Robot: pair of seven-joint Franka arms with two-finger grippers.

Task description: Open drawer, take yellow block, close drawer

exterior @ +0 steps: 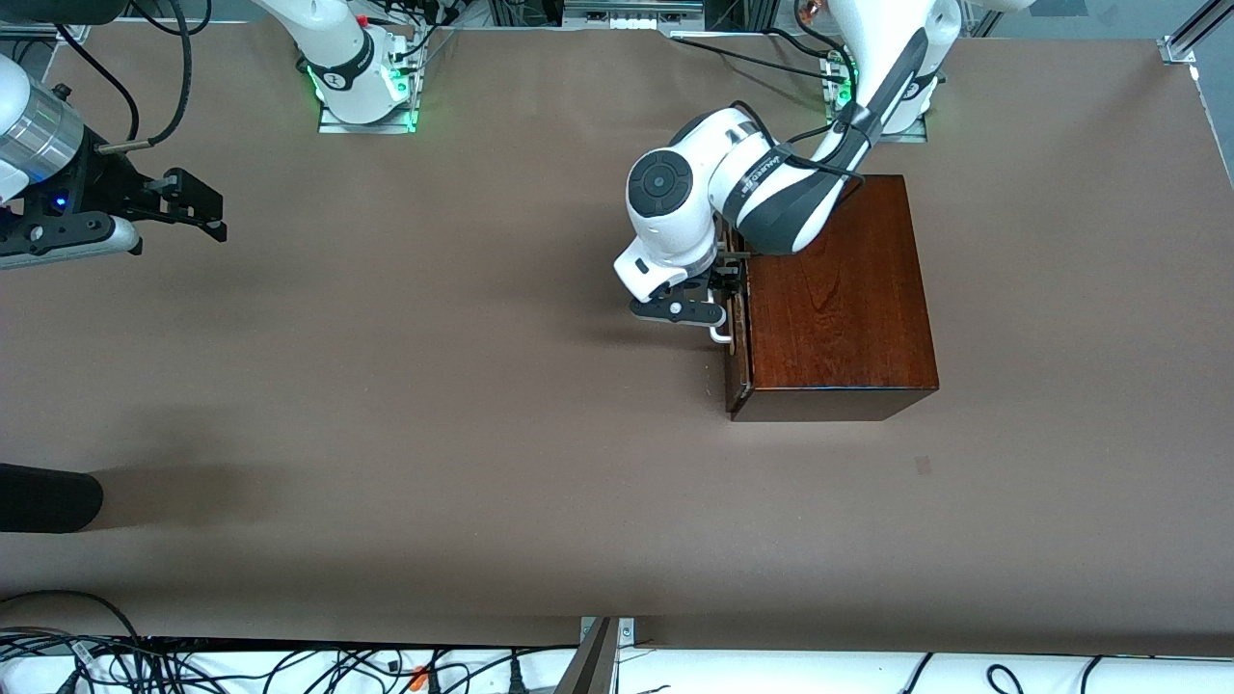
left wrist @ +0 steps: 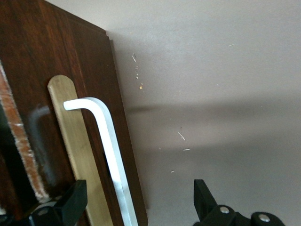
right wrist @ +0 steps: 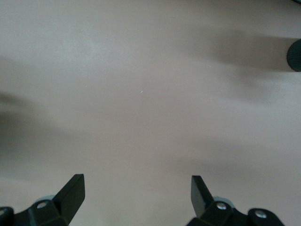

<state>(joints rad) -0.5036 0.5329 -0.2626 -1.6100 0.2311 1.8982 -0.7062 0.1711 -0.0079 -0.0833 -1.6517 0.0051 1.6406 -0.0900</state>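
Note:
The mahogany-coloured box (exterior: 839, 289) stands toward the left arm's end of the table. The drawer's dark front panel (exterior: 737, 357) faces the right arm's end, and only a thin gap shows between it and the box. My left gripper (exterior: 725, 297) is open at the white bar handle (exterior: 720, 334). In the left wrist view the handle (left wrist: 110, 150) runs between my open gripper's (left wrist: 138, 205) fingers (left wrist: 70, 202), which do not touch it. My right gripper (exterior: 202, 207) is open and empty, waiting over bare table at the right arm's end; it also shows in the right wrist view (right wrist: 138, 193). The yellow block is hidden.
A dark rounded object (exterior: 43, 496) lies at the table's edge toward the right arm's end, and shows in the right wrist view (right wrist: 295, 55). Cables (exterior: 289, 665) hang along the edge nearest the camera. The brown table top (exterior: 434, 386) stretches between the box and the right gripper.

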